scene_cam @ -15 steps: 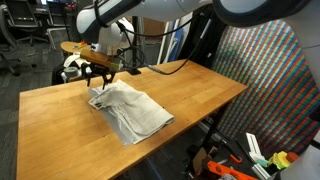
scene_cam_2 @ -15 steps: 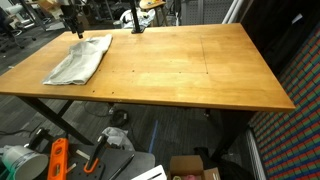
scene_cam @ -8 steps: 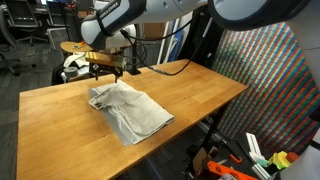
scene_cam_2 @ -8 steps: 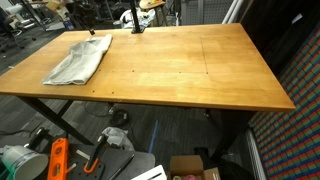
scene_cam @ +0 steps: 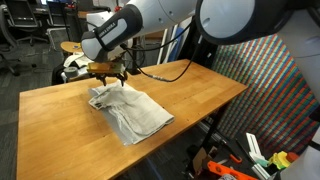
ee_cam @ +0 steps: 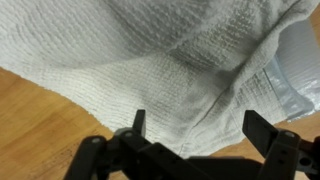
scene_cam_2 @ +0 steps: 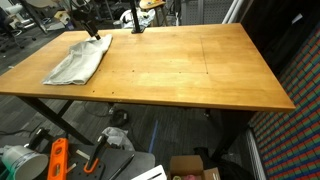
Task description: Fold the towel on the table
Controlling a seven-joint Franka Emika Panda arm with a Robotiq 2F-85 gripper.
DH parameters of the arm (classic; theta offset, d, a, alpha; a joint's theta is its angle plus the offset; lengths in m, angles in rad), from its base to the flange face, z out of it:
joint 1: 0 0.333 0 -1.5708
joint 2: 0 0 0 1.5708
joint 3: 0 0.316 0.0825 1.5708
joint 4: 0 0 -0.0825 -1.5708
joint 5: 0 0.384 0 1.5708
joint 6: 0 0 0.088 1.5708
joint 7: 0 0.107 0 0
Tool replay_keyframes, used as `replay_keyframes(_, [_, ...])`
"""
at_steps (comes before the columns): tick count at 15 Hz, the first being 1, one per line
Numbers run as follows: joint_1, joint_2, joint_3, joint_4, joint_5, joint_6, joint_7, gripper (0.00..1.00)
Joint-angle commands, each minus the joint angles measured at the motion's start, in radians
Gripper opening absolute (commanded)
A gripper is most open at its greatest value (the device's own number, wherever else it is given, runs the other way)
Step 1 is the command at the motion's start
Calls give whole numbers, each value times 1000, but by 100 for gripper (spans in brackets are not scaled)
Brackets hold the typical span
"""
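The towel (scene_cam: 126, 108) lies rumpled and doubled over on the table (scene_cam: 205, 92), near its far corner. In both exterior views my gripper (scene_cam: 106, 73) hangs just above the towel's back edge. From further right, the towel (scene_cam_2: 80, 60) sits at the table's (scene_cam_2: 190, 70) left end with the gripper (scene_cam_2: 92, 30) over its far corner. In the wrist view the towel (ee_cam: 150, 50) fills most of the picture, wood (ee_cam: 35, 125) showing at the left. The gripper (ee_cam: 200, 125) is open, its fingertips (ee_cam: 138, 122) wide apart with nothing between them.
A round wooden stool with a white-and-dark fabric bundle (scene_cam: 72, 62) stands behind the table's far edge. A black cable (scene_cam: 170, 68) trails over the back of the table. Boxes and orange tools (scene_cam_2: 60, 158) clutter the space in front of the table.
The jaws have opened off the towel's back corner and the gripper has come down a little. The towel stays where it was.
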Motion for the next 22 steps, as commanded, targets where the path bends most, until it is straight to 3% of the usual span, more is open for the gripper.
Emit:
replay_keyframes(1, [5, 66, -8, 117, -27, -79, 53, 100])
replay_keyframes(4, [-1, 101, -5, 170, -28, -121, 64, 100])
replay_keyframes(5, [-2, 111, -7, 186, -30, -136, 68, 75])
replay_keyframes(7, [-5, 130, -11, 217, -35, -164, 77, 68])
replay_keyframes(15, [-16, 179, -31, 309, -62, -248, 103, 5])
replay_keyframes(18, [-26, 199, -36, 344, -68, -261, 115, 1])
replay_keyframes(22, [-39, 225, -35, 394, -65, -264, 134, 5])
